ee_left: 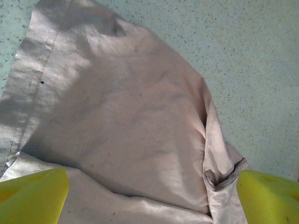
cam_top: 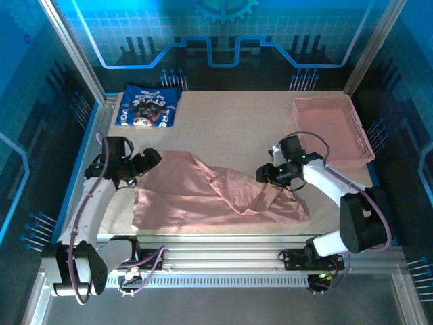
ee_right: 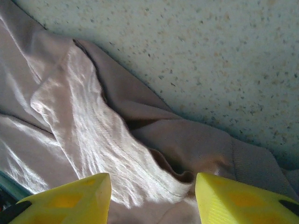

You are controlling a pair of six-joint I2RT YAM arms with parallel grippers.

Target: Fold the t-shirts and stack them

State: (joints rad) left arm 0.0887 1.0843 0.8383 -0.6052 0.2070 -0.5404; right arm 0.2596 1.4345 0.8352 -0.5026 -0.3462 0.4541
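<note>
While the navy shirt (cam_top: 147, 107) lies folded far left, the pink shirt (cam_top: 203, 196) sprawls rumpled near centre. Left gripper (cam_top: 154, 160) and right gripper (cam_top: 262, 175) hover open, empty, at its ends; next: pinch edges, fold.

Right gripper (ee_right: 152, 199) at bottom edge: two yellow fingers (ee_right: 243, 201) set well apart, nothing pinched between them. Pink t-shirt (ee_right: 88, 126) crumpled beneath, covering left side and lower part of frame. Bright lit fold runs diagonally from upper left down toward gap between fingers. Darker shaded fold lies just beside it, on side toward tabletop. Curled hem edge with small dark opening just above finger at frame right. Speckled pale tabletop (ee_right: 210, 51) bare across upper right.
</note>
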